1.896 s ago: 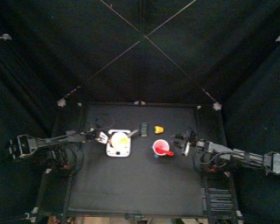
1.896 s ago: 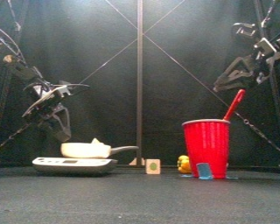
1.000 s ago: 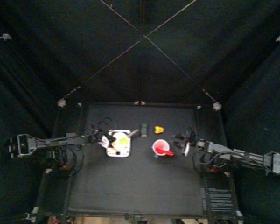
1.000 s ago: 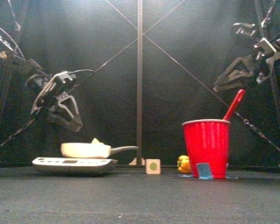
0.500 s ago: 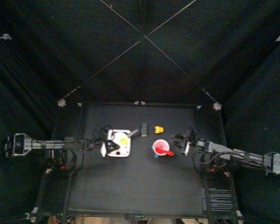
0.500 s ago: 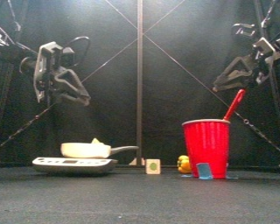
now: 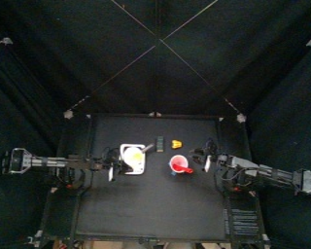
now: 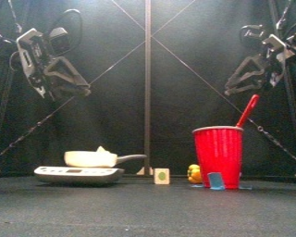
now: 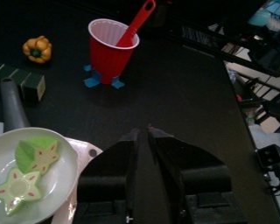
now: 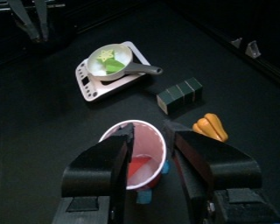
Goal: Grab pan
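The pan (image 8: 92, 158) is small and white with a grey handle (image 8: 132, 158). It sits on a flat white stand (image 8: 77, 173) at the table's left and holds green and star-shaped food pieces (image 9: 25, 166). It also shows in the top view (image 7: 132, 159) and the right wrist view (image 10: 111, 59). My left gripper (image 8: 52, 69) hangs high above the pan and to its left, its jaws shut and empty (image 9: 143, 136). My right gripper (image 8: 268, 60) is open and empty, high over the table's right side (image 10: 166, 144).
A red cup (image 8: 217, 157) with a red spoon (image 8: 246, 109) stands right of the pan. Between them lie a small dark block (image 8: 162, 176) and a yellow toy pepper (image 8: 194, 173). Black curtains close the table in.
My left gripper has risen from just above the pan to high up and drawn back to the left. The right arm, pan and cup have not moved.
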